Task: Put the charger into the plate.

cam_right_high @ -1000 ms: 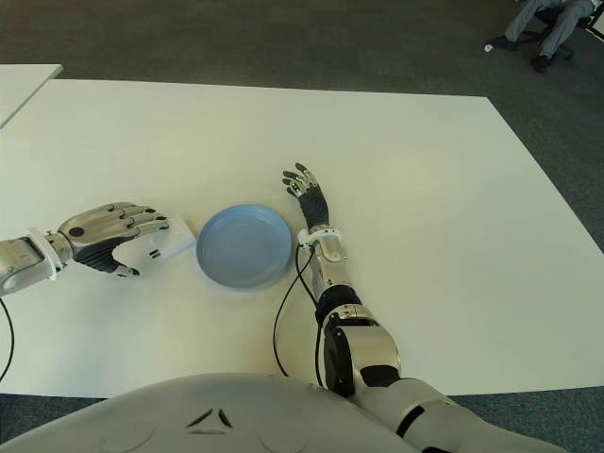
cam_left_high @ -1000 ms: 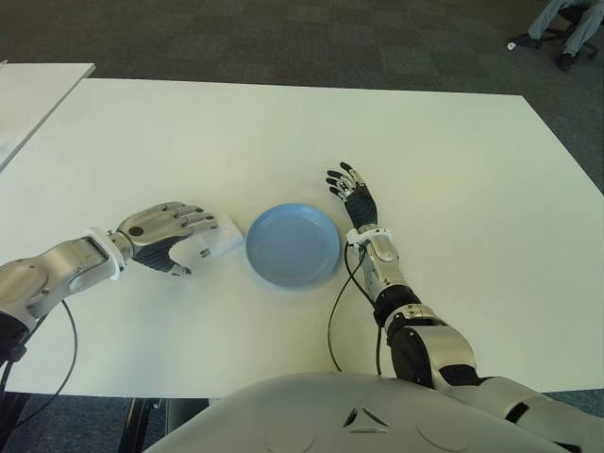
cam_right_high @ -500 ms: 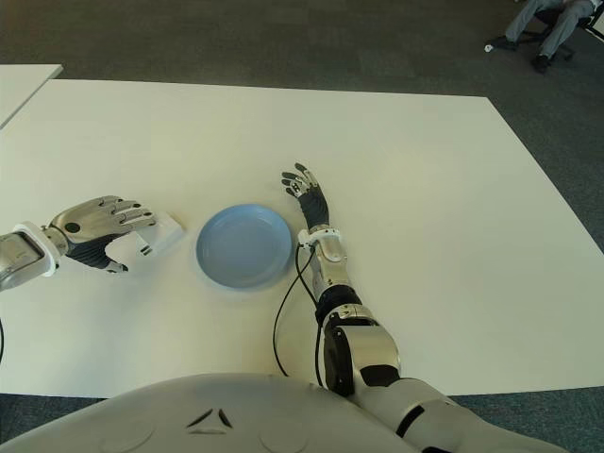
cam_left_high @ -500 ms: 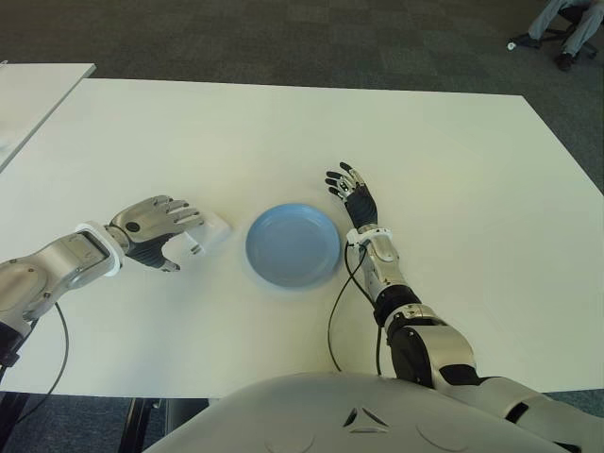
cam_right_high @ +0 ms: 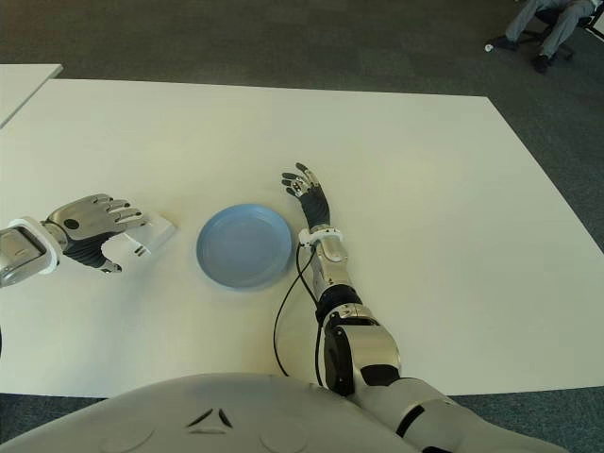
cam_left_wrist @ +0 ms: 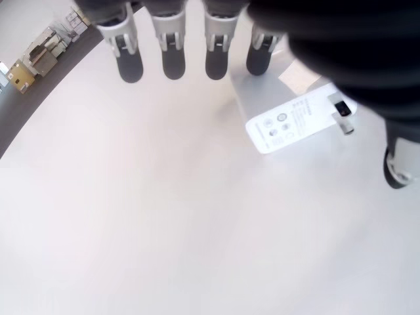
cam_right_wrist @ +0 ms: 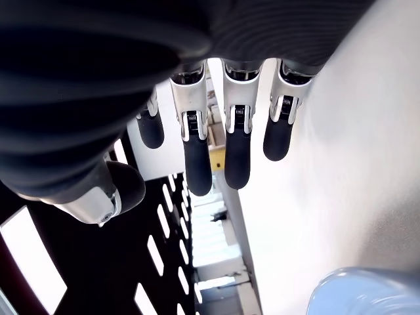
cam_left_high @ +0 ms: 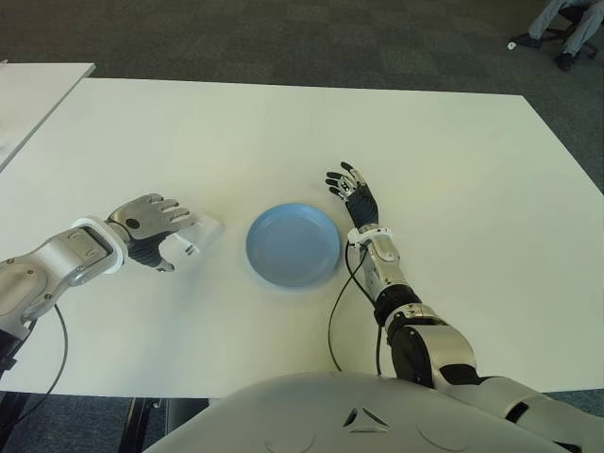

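Note:
The white charger point(cam_left_high: 204, 236) lies on the white table point(cam_left_high: 189, 142), just left of the round blue plate point(cam_left_high: 293, 245). My left hand point(cam_left_high: 162, 234) hovers over the charger's left end. In the left wrist view its fingers point(cam_left_wrist: 172, 46) hang loosely past the charger point(cam_left_wrist: 295, 118) and the thumb point(cam_left_wrist: 397, 170) sits by the metal prong; nothing is clamped. My right hand point(cam_left_high: 351, 189) shows just right of the plate's far rim, fingers spread and holding nothing.
A black cable point(cam_left_high: 335, 311) runs along my right forearm near the plate. A second white table point(cam_left_high: 38, 94) stands at the far left. A seated person's legs point(cam_left_high: 566, 28) show at the far right on dark carpet.
My left hand has drawn back to the left, away from the plate, and the charger has slid a little left with it. The right hand and plate have not moved.

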Robot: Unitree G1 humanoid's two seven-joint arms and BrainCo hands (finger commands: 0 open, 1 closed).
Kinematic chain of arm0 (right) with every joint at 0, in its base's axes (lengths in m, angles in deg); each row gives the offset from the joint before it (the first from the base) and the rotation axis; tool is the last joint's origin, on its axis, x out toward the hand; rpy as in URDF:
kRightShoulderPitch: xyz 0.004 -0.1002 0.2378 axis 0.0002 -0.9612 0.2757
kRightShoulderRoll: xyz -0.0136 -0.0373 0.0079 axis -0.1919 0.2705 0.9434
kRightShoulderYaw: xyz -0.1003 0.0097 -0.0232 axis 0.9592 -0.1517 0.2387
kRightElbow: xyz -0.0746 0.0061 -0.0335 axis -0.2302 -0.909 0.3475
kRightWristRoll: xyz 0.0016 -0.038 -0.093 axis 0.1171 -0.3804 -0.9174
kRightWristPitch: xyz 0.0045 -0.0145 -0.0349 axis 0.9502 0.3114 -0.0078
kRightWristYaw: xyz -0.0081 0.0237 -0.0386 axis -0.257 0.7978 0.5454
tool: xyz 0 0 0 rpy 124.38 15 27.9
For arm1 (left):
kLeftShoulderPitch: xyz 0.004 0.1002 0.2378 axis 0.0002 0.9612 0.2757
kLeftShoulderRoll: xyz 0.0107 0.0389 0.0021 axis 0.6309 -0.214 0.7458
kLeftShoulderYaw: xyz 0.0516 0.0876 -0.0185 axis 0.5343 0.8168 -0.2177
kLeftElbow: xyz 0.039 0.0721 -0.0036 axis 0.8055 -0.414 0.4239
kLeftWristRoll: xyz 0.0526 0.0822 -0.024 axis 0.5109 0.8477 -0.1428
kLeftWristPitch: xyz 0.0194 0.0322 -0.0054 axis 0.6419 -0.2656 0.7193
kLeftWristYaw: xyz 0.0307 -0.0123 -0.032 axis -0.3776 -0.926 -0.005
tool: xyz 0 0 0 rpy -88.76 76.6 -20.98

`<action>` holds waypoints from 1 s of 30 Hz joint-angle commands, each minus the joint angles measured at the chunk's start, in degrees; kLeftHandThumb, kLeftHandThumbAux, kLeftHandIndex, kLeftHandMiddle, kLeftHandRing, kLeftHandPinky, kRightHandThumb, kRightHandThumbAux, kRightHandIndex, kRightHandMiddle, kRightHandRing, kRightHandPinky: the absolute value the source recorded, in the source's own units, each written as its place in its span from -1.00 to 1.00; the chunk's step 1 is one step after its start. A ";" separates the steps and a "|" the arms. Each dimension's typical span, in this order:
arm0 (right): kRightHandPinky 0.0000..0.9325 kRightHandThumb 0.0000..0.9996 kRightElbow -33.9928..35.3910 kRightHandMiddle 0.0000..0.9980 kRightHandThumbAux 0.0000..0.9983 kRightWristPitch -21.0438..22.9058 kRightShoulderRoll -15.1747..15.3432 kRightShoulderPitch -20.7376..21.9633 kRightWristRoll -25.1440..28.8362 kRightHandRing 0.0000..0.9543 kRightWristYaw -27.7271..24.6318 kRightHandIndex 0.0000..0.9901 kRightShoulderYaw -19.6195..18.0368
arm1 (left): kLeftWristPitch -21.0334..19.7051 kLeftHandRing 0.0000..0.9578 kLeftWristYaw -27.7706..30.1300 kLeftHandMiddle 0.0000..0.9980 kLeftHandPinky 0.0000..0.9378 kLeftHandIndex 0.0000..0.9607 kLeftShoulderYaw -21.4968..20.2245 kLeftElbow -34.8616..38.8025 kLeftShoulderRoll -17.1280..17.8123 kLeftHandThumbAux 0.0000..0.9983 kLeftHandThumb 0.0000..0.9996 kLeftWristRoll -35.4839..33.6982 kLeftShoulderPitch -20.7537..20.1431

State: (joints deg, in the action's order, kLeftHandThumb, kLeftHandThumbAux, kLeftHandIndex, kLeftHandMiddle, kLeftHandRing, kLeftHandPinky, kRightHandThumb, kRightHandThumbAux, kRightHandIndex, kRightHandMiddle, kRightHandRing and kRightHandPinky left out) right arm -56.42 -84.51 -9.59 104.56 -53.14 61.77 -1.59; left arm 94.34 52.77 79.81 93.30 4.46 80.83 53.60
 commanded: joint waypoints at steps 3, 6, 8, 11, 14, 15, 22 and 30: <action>-0.54 -1.00 -2.54 -0.38 0.05 2.79 -0.82 -1.45 0.59 -0.44 1.09 -0.76 -0.53 | -1.72 -0.99 2.25 -0.92 -1.00 -0.99 -5.14 6.35 -1.79 -0.31 -1.00 -3.70 1.96; -0.55 -1.00 -2.54 -0.38 0.05 2.72 -0.85 -1.42 0.40 -0.44 1.41 -0.76 -0.45 | -2.03 -1.00 0.66 -0.94 -1.00 -1.00 -7.49 6.82 -3.45 -0.28 -1.00 -5.82 3.40; -0.55 -1.00 -2.62 -0.38 0.05 2.67 -0.87 -1.35 0.31 -0.44 1.56 -0.76 -0.39 | -1.74 -1.00 0.45 -0.95 -1.00 -1.00 -8.97 7.09 -4.22 -0.27 -1.00 -7.95 4.09; -0.56 -1.00 -2.73 -0.38 0.05 2.61 -0.89 -1.26 0.16 -0.45 1.74 -0.76 -0.27 | -1.17 -1.00 0.28 -0.98 -1.00 -1.00 -11.40 7.26 -5.91 -0.26 -0.92 -13.08 5.13; -0.56 -1.00 -2.84 -0.37 0.05 2.73 -0.88 -1.17 0.14 -0.45 1.61 -0.76 -0.18 | -0.99 -1.00 0.71 -0.99 -0.99 -1.00 -13.15 6.82 -8.47 -0.26 -0.80 -19.32 5.35; -0.55 -1.00 -2.88 -0.37 0.05 2.78 -0.87 -1.14 0.17 -0.45 1.51 -0.76 -0.17 | -1.13 -1.00 0.83 -1.00 -0.99 -1.00 -13.57 6.69 -9.35 -0.26 -0.76 -21.06 5.26; -0.59 -1.00 -3.37 -0.38 0.05 2.62 -0.98 -0.83 0.17 -0.45 1.51 -0.77 -0.14 | -2.45 -1.00 0.79 -1.00 -0.97 -1.00 -14.94 6.41 -13.40 -0.34 -0.60 -25.64 4.29; -0.56 -1.00 -3.73 -0.37 0.05 2.49 -1.35 -0.67 0.05 -0.45 2.03 -0.77 0.00 | -3.15 -1.00 -1.04 -1.00 -0.97 -1.00 -16.07 7.98 -17.72 -0.40 -0.57 -25.88 3.95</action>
State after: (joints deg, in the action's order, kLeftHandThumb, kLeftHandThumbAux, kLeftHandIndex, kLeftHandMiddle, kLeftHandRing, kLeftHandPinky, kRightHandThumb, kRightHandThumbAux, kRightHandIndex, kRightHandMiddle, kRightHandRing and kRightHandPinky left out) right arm -57.44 -84.52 -9.51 105.39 -53.26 62.65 -1.45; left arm 91.30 52.63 64.26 100.88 -11.92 55.52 57.96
